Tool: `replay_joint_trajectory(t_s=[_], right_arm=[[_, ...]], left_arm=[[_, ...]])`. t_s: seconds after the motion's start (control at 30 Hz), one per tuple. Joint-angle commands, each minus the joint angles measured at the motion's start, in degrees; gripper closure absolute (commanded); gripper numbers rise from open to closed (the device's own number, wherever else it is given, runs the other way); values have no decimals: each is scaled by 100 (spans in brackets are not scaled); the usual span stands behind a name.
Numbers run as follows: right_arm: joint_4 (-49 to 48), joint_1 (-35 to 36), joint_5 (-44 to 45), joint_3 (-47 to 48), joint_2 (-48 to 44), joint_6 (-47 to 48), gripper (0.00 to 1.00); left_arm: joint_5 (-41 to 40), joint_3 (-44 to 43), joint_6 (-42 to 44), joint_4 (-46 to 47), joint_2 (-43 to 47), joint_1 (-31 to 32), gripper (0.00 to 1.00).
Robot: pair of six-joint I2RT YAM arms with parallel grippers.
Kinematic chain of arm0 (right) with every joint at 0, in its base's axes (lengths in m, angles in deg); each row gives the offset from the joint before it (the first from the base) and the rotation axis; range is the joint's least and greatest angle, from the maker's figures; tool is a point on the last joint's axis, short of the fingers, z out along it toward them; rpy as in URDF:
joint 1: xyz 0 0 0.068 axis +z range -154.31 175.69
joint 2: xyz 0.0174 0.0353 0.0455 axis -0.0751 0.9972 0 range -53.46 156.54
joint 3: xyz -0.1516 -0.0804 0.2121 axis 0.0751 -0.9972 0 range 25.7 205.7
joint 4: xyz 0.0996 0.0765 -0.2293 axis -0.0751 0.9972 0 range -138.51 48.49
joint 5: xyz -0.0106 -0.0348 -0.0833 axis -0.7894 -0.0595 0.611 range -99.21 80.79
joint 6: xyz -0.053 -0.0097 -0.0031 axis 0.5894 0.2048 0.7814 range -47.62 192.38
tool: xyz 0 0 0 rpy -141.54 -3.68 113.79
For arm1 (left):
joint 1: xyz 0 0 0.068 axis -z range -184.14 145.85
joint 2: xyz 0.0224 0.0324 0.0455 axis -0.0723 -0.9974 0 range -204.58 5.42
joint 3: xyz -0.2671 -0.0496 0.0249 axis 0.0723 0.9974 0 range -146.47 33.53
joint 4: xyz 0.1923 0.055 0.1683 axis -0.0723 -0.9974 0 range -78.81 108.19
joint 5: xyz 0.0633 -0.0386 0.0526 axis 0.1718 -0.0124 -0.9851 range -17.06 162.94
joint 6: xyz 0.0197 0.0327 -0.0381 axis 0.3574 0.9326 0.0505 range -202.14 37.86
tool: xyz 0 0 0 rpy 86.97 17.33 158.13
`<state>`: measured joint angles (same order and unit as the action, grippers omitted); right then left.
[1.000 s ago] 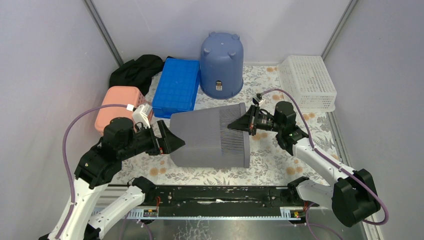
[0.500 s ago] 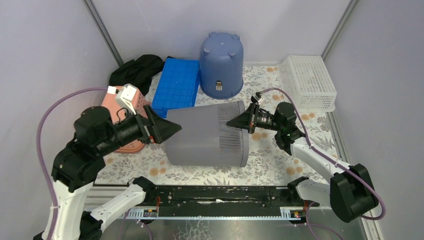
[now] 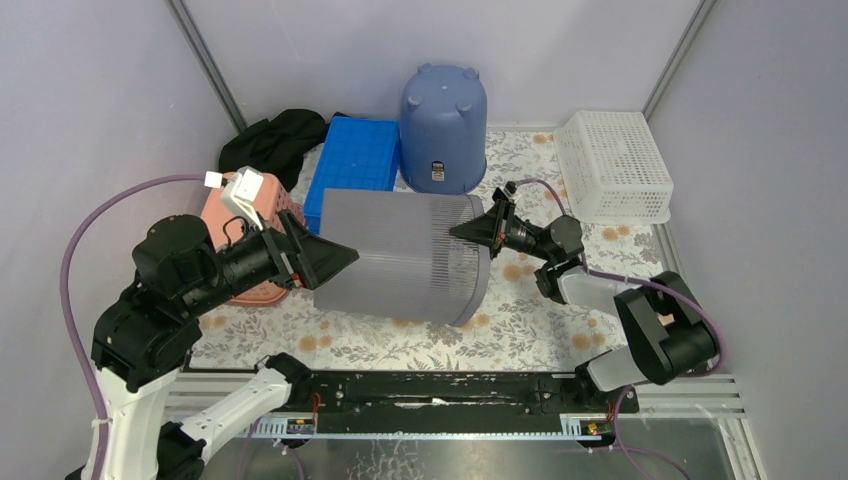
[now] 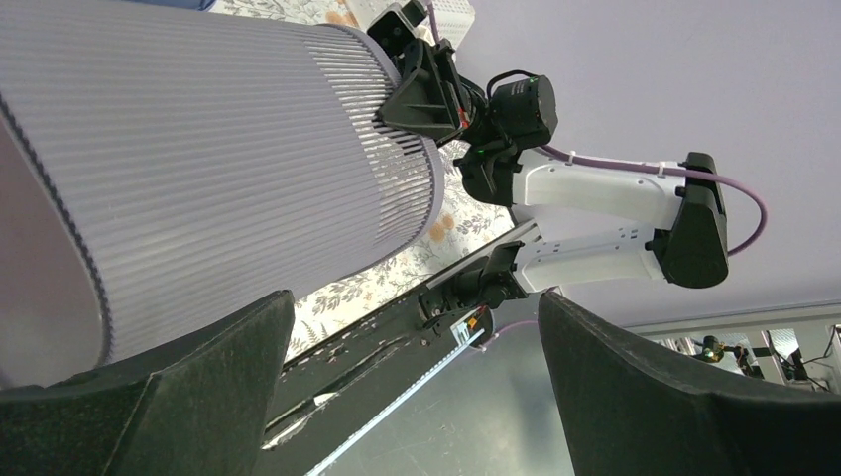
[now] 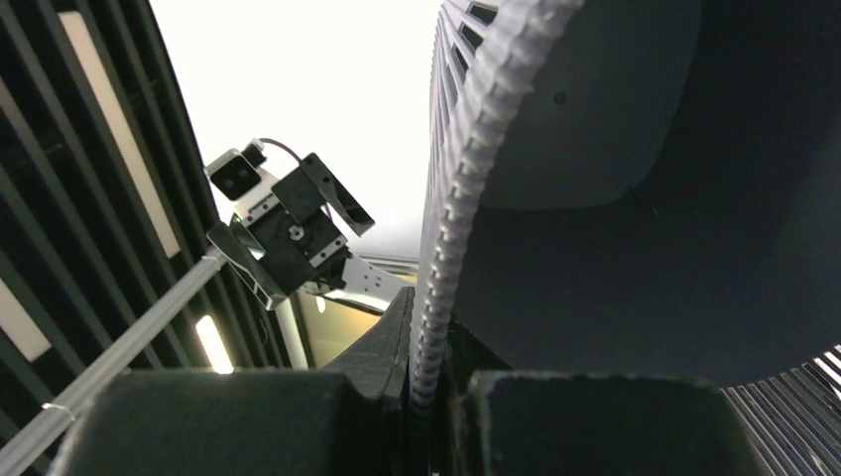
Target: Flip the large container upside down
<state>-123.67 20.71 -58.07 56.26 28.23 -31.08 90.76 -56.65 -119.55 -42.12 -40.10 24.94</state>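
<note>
Right pincer (image 3: 462,233) clenched on rim of sideways ribbed grey container (image 3: 400,262) — left pincer (image 3: 345,256) splayed.

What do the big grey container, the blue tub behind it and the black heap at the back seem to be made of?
Grey container: likely moulded plastic, matt; fine even ribs with slots near the rim. Blue tub: plastic, smooth with a soft sheen; moulded feet on its base. Black heap: probably cloth; soft folds, no shine.

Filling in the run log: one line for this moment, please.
flip: not done | grey container: on its side | right gripper: shut on its rim | left gripper: open, at its base
</note>
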Motion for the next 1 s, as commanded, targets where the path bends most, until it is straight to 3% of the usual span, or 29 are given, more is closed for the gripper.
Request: replay_joint_trajectory(t_s=[0.0, 0.27, 0.97], right_arm=[[-2246, 8, 554, 63, 142, -731, 100], [-2266, 203, 1067, 45, 312, -460, 100], [-2272, 1851, 2264, 1238, 1552, 93, 100]], left_arm=[[91, 84, 65, 28, 15, -32, 0], [81, 222, 50, 90, 41, -26, 0], [272, 118, -91, 134, 154, -26, 0]])
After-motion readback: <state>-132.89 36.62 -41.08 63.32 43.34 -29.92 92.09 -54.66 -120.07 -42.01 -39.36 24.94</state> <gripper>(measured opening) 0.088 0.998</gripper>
